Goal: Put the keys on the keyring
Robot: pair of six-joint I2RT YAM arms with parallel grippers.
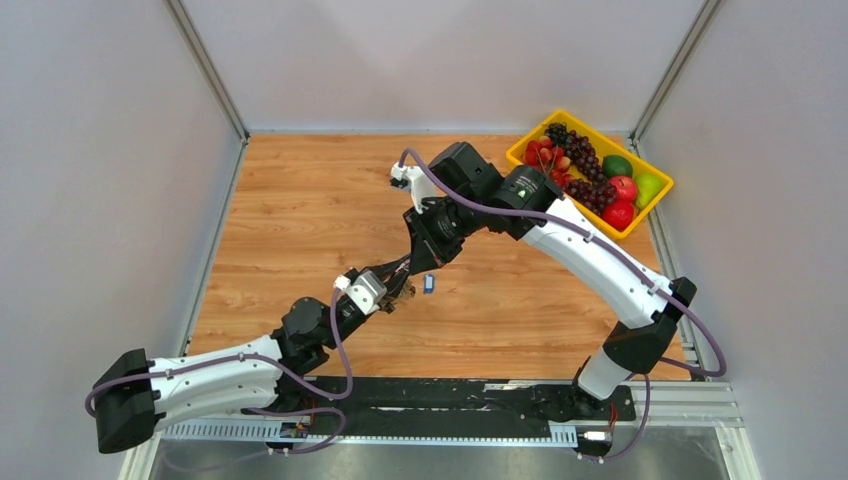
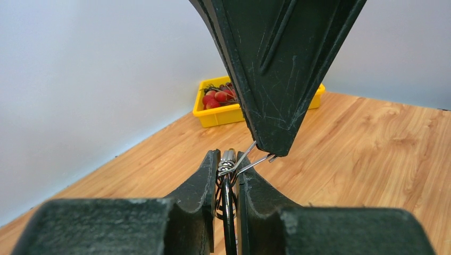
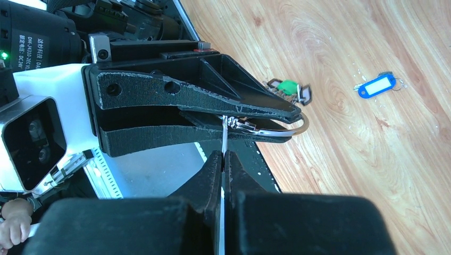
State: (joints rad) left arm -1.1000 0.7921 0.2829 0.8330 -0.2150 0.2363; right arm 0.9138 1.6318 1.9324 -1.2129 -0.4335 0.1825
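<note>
Above the table's middle, my left gripper and right gripper meet tip to tip. The left gripper is shut on the keyring, whose silver loop pokes out past its fingertips. A small wire coil sits between those fingers. The right gripper is shut on a thin silver wire running up from that coil. Two keys lie on the wood: a blue-tagged one and a green-tagged one.
A yellow bin of fruit stands at the far right corner, also seen in the left wrist view as the yellow bin. Grey walls close three sides. A black rail runs along the near edge. A person's hand shows below it.
</note>
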